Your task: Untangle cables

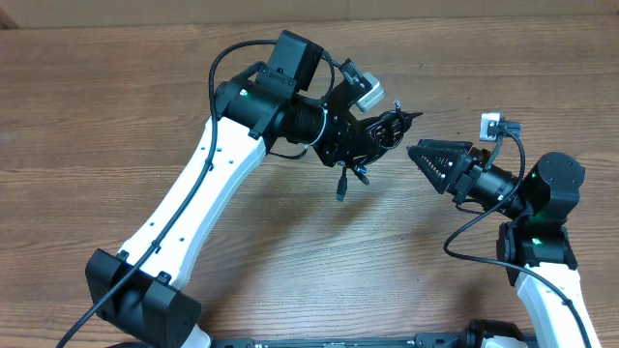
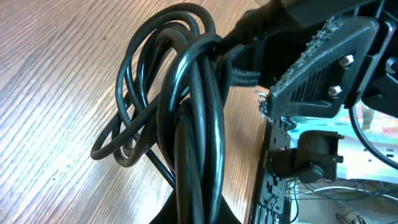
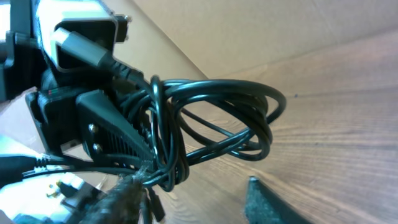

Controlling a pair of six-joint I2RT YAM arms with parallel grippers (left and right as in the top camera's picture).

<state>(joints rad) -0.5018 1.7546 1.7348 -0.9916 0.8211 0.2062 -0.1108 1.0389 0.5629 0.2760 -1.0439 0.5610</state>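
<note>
left gripper (image 1: 385, 132) pinches the bundle of thin black looped cables (image 2: 198, 118) above the wooden table (image 1: 106, 97); right gripper (image 1: 418, 151), fingers spread, just beside it.

Saw the left arm (image 1: 208, 184) stretched from its near-left base toward the middle, wrist bent to the right. Found the left gripper (image 1: 390, 128) raised off the table, clamped on the cables (image 2: 199, 118). Saw the right arm (image 1: 542, 188) rising at the near-right corner, forearm pointing left. Found the right gripper (image 1: 416, 150) with fingers (image 3: 267, 202) spread, aimed at the left gripper, close but apart.
</note>
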